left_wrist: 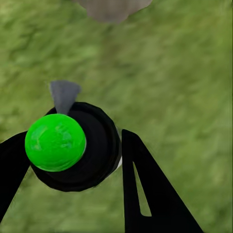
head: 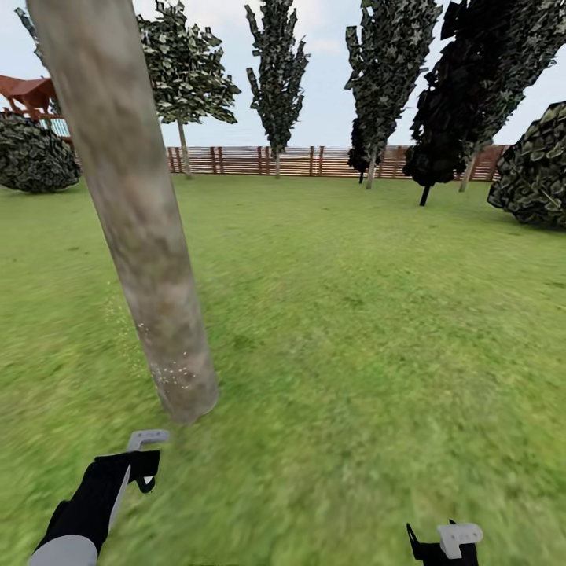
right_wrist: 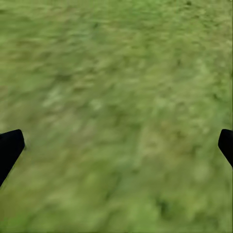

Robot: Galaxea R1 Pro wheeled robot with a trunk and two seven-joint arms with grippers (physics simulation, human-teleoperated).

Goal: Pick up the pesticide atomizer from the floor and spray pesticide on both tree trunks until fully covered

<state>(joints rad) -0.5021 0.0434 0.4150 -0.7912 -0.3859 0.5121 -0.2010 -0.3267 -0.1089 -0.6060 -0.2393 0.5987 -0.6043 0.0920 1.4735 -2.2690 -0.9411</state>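
Your left gripper [left_wrist: 73, 155] is clamped on the atomizer [left_wrist: 73, 145]; right gripper [right_wrist: 116, 145] spread, empty. Near trunk [head: 141, 236] only speckled low down. Most spraying likely remains.

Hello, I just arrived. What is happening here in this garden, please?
The robot's left gripper holds the pesticide atomizer, its grey nozzle aimed at the base of the near tree trunk. Whitish pesticide speckles dot only the trunk's lower part; higher up the bark looks bare. The right gripper is open over the grass.
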